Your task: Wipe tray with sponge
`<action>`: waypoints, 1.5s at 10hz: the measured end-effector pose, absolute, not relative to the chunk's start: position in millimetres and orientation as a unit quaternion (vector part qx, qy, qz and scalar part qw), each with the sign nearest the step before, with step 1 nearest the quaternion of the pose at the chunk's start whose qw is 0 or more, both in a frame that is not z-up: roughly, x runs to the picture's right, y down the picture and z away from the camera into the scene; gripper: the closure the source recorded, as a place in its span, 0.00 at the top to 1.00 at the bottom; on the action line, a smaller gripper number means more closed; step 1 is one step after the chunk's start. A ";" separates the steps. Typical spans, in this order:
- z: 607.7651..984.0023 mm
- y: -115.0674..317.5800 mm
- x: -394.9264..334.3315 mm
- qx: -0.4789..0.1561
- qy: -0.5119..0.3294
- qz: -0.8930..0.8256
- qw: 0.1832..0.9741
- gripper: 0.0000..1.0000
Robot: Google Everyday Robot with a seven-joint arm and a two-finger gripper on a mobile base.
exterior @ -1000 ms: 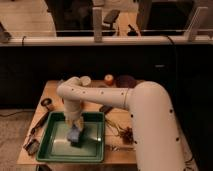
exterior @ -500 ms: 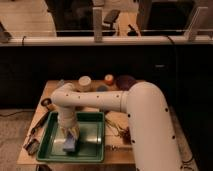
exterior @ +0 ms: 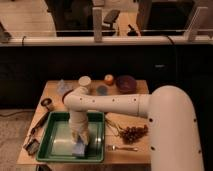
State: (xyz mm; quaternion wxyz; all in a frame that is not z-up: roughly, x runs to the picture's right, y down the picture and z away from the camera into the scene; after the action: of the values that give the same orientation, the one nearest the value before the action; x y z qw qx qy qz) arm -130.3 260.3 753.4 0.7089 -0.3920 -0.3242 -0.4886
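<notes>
Since half a second ago the gripper (exterior: 80, 139) and the sponge (exterior: 80, 149) have slid to the right along the tray's (exterior: 50, 150) floor, from left of its middle to its lower right part.

At the far left of the wooden counter (exterior: 122, 156), a long dark utensil (exterior: 38, 126) lies slanted just beside the tray's left rim, with a small dark object (exterior: 31, 146) below it and a dark round cup (exterior: 46, 103) above it. The green tray sits at the lower left of the counter, its glossy bottom catching the light. Inside it, near the lower edge and a little right of the middle, the light-blue sponge lies flat on the tray floor. The gripper stands straight over it, pointing down, its fingers closed on the sponge's top.

Toward the upper edge of the counter stand a pale translucent item (exterior: 62, 86), a white-topped container (exterior: 85, 81), a small blue cup (exterior: 102, 90), an orange ball-shaped thing (exterior: 109, 79) and a round purple bowl (exterior: 126, 83). Right of the tray lie a dark twiggy bunch (exterior: 131, 133) and a fork (exterior: 120, 148). The white arm (exterior: 172, 125) fills the right of the frame and reaches left across the counter to the tray.
</notes>
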 end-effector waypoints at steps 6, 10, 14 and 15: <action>785.4 212.8 -134.2 -0.372 -0.316 -0.492 0.721 0.04; 789.1 216.4 -160.3 -0.368 -0.345 -0.519 0.690 0.04; 789.2 216.6 -160.2 -0.369 -0.346 -0.519 0.690 0.04; 789.2 216.6 -160.3 -0.369 -0.346 -0.519 0.690 0.04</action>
State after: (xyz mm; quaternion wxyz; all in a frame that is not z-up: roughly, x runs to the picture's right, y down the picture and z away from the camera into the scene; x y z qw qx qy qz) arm -160.3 216.6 789.2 0.6895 -0.3687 -0.3457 -0.5187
